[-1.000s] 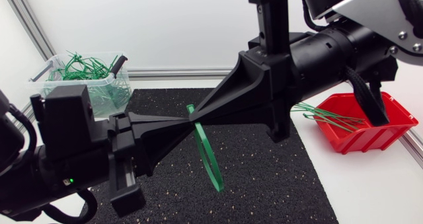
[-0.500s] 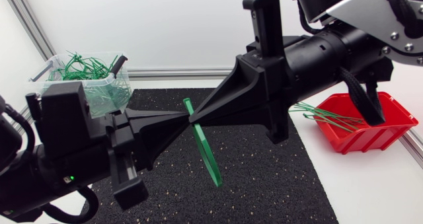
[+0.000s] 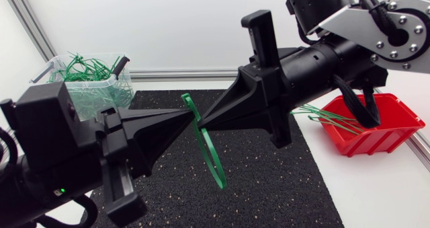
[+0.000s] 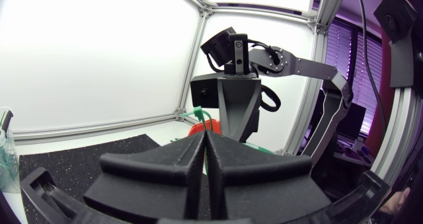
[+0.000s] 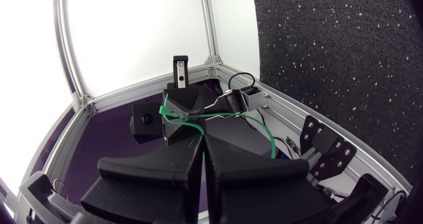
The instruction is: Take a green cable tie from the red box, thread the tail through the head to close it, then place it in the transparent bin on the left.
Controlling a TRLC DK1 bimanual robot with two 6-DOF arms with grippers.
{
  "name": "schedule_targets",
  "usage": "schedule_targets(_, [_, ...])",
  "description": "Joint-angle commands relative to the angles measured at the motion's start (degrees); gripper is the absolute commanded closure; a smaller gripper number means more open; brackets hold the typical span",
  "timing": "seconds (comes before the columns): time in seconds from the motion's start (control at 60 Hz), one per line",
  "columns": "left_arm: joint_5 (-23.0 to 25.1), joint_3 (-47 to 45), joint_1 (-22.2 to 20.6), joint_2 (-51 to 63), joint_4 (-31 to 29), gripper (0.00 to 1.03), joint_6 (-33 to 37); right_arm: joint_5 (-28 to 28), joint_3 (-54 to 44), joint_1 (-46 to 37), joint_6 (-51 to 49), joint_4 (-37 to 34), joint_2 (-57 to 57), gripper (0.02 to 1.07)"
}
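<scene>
A green cable tie (image 3: 212, 158) hangs in a loop above the black mat, midway between my two arms. My left gripper (image 3: 189, 116) comes in from the lower left and is shut on the tie's upper part. My right gripper (image 3: 201, 124) meets it tip to tip from the upper right, also shut on the tie. In the left wrist view the tie (image 4: 201, 113) sticks up past the closed fingertips (image 4: 203, 134), with the right gripper's body just ahead. In the right wrist view the tie (image 5: 263, 126) curves out from that gripper (image 5: 201, 137).
The red box (image 3: 393, 130) with several green ties (image 3: 329, 117) sits at the right of the black mat (image 3: 269, 181). The transparent bin (image 3: 101, 97) at the back left holds several closed green ties.
The left gripper has shifted a little up and the right one a little down, with the tie still between them. The tie's top end now sits slightly higher; the loop swings a little.
</scene>
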Motion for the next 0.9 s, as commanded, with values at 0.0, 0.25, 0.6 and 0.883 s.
schedule_targets(0.0, [1.1,-1.3,-1.8,0.6,0.5,1.0,1.5,0.7,1.1,-0.8,1.4,0.3,-0.5,1.01])
schedule_targets(0.25, [0.9,-1.9,-1.6,1.7,1.1,1.0,2.5,0.7,2.0,-0.4,1.5,0.1,-3.0,1.01])
schedule_targets(0.6, [-0.8,-1.7,-2.5,0.1,1.1,1.0,3.4,0.4,-0.5,-1.4,0.7,2.1,3.0,1.01])
schedule_targets(0.883, [-2.1,-2.0,-2.3,-1.2,1.3,0.99,4.4,0.4,-1.4,-2.3,0.6,2.4,3.6,1.01])
